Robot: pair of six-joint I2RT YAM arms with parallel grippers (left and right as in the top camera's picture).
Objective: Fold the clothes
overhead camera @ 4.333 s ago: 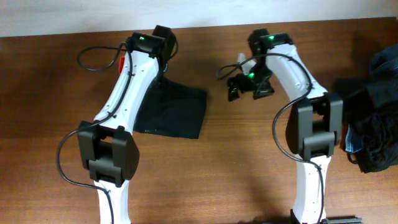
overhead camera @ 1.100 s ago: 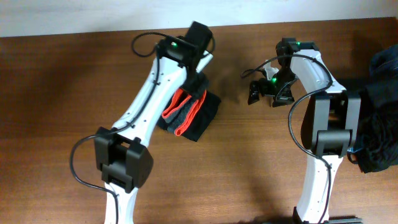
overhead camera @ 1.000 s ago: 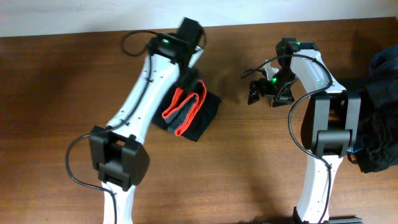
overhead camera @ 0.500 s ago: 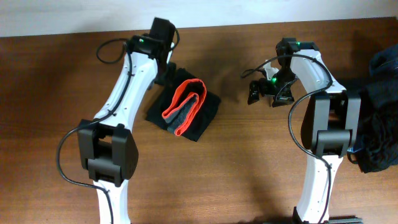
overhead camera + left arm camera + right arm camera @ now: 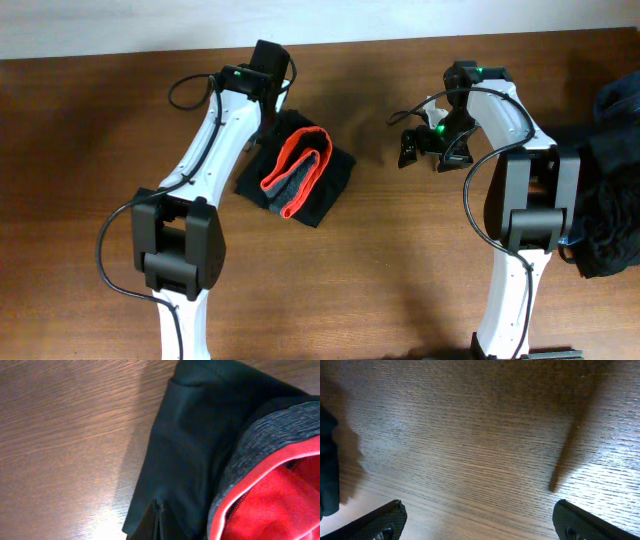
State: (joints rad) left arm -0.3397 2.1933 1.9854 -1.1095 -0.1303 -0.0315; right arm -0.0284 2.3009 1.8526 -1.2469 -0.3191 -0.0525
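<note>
The clothes [image 5: 300, 180] lie folded into a small black bundle on the table, the grey waistband with its red inner edge curled on top. In the left wrist view the clothes [image 5: 200, 435] fill the right half, red lining at the lower right. My left gripper [image 5: 268, 118] hovers at the bundle's far left corner. Its fingers [image 5: 156, 522] are pressed together, shut, with no fabric visibly pinched. My right gripper [image 5: 420, 150] hangs open over bare wood to the right of the bundle. In its wrist view the right gripper [image 5: 477, 512] has wide-apart fingertips and nothing between them.
A heap of dark and blue denim garments [image 5: 610, 180] sits at the table's right edge, beside the right arm's base. The wooden table [image 5: 80, 200] ends at a pale wall along the back. A black cable loops off the left arm [image 5: 185, 90].
My left gripper drew back from over the folded bundle toward the back left and went from open to shut. The bundle is now folded with the red edge showing. The right arm has moved a little to the right and down.
</note>
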